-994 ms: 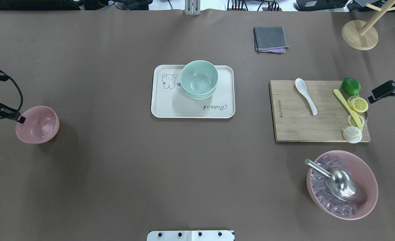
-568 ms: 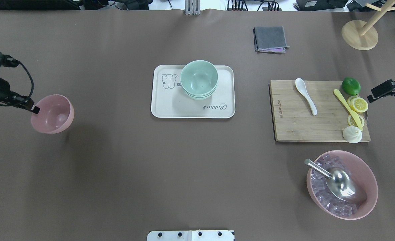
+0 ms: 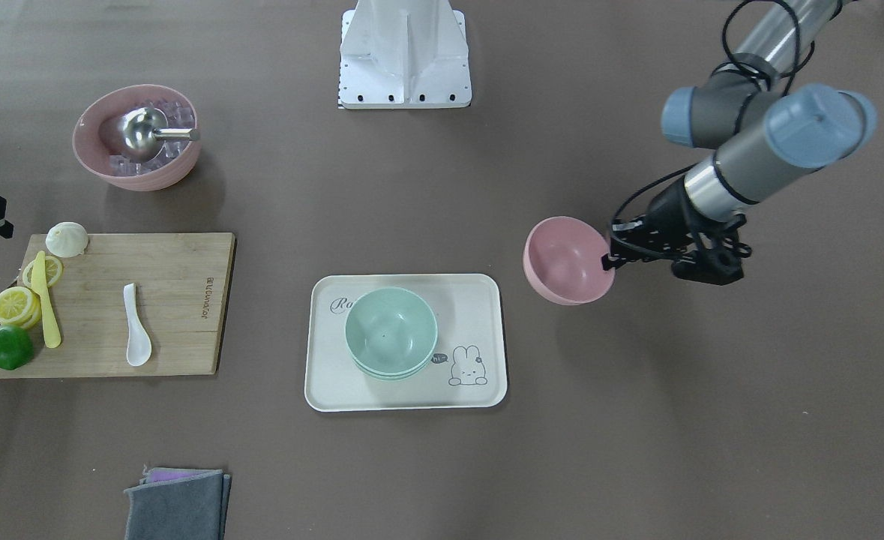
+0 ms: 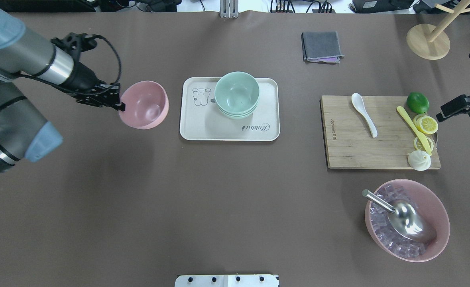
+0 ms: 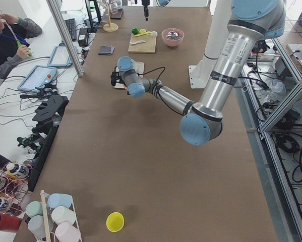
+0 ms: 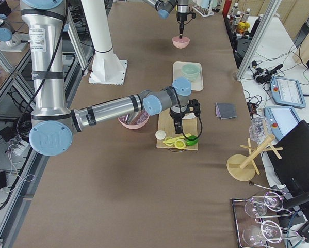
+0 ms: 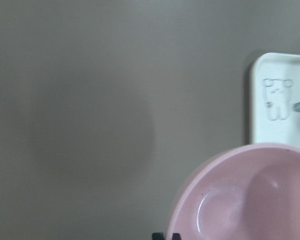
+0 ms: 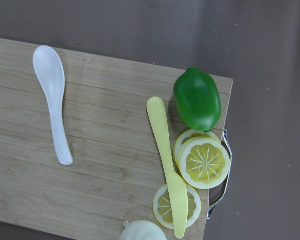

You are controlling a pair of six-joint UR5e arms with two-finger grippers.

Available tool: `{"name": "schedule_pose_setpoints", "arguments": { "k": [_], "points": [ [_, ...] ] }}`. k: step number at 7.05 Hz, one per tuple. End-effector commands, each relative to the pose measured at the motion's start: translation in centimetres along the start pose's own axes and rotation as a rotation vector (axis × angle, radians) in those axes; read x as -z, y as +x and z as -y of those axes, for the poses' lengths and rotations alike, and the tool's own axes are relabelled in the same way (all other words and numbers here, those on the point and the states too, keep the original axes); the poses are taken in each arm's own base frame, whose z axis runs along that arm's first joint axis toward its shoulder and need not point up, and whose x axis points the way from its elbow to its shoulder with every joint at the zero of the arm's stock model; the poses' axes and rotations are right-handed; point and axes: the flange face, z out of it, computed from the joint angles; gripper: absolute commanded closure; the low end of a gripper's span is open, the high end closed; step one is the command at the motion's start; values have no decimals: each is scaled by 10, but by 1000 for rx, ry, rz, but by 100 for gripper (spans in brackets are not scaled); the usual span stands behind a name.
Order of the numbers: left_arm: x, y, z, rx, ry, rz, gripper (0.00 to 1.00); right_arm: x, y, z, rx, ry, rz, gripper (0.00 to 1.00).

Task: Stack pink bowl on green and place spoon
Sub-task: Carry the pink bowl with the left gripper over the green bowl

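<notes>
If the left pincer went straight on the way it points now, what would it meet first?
The left pincer points down, shut on the pink bowl at its rim. Past the bowl it would probably meet bare table just short of the tray; height is unclear.

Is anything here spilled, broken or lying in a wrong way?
Nothing stands out. The green bowls sit upright on the tray, the white spoon lies flat on the cutting board, and the left gripper holds the pink bowl by its rim.
</notes>
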Motion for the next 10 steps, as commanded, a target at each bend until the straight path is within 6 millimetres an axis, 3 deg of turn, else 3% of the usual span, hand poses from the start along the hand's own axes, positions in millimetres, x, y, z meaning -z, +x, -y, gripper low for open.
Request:
{"name": "schedule_pose_setpoints", "arguments": {
  "k": [1,2,3,4,5,10],
  "points": [
    [-31,139,-16,87,37,57,100,-1,0,0,0,0,-1,0],
    [-23,166,-13,110,36,74,100,-1,0,0,1,-2,-1,0],
    [-25,179,-3,136,73,85,100,-1,-1,1,1,-2,-1,0],
    [-39,199,19,180,126,117,100,-1,-1,1,2,0,-1,0],
    [-49,208,26,189,121,128,100,0,-2,1,3,1,0,0],
    [-71,214,39,196,148,165,100,0,-2,2,4,2,0,0]
  ]
}}
